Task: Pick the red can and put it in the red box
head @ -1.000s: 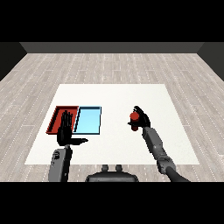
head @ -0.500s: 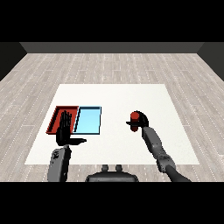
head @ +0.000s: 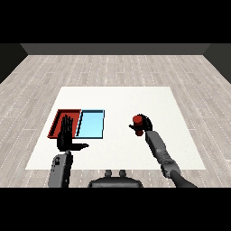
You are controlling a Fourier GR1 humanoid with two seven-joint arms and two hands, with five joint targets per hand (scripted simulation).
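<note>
The red can [head: 137,120] is held in my right hand [head: 143,125], whose fingers curl round it at the table's right of centre. It sits well to the right of both trays. The red tray [head: 59,119] lies at the left of the table, with the light blue tray [head: 91,123] touching its right side. My left hand [head: 67,136] is open, fingers straight and pointing away, its thumb stretched out to the right. It hovers over the near end of the red tray and hides part of it.
The white table [head: 117,101] ends in a near edge just behind both forearms. Grey wooden floor surrounds it on all sides.
My right hand has carried the red can a little to the left, toward the trays. The left hand has drifted slightly to the left.
</note>
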